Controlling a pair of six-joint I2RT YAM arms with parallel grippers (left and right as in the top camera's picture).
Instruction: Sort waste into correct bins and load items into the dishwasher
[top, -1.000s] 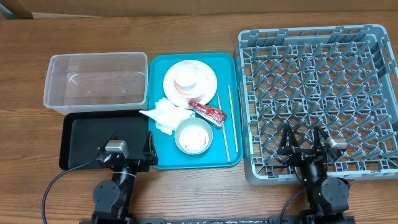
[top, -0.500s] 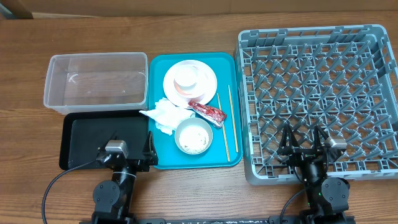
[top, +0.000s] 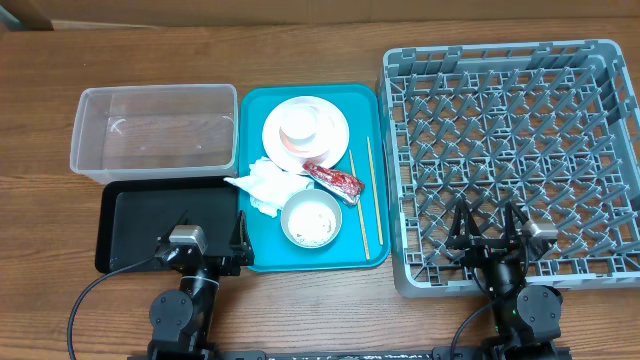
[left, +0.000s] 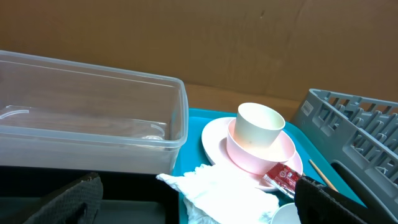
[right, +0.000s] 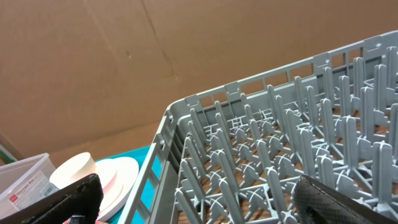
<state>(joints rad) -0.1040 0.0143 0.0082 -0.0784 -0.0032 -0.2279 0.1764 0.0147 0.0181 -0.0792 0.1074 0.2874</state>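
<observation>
On the teal tray, the pale pink plate (top: 322, 140) carries the white cup (top: 299, 127). Below it lie the crumpled napkin (top: 268, 186), the red wrapper (top: 335, 180) and the white bowl (top: 312, 218) with rice grains inside. Two chopsticks (top: 366, 200) lie along the tray's right side. The grey dishwasher rack (top: 510, 150) stands at the right. My left gripper (top: 212, 228) hangs open over the black tray's right end, nothing in it. My right gripper (top: 487, 228) is open above the rack's near edge. The left wrist view shows the napkin (left: 217, 190), wrapper (left: 283, 177) and cup (left: 260, 124).
The clear tub (top: 155, 130) sits at the back left, with the black tray (top: 150, 225) in front of it. The teal serving tray (top: 258, 120) lies between these bins and the rack. Upright pegs (right: 280, 143) fill the rack floor. Brown cardboard stands behind the table.
</observation>
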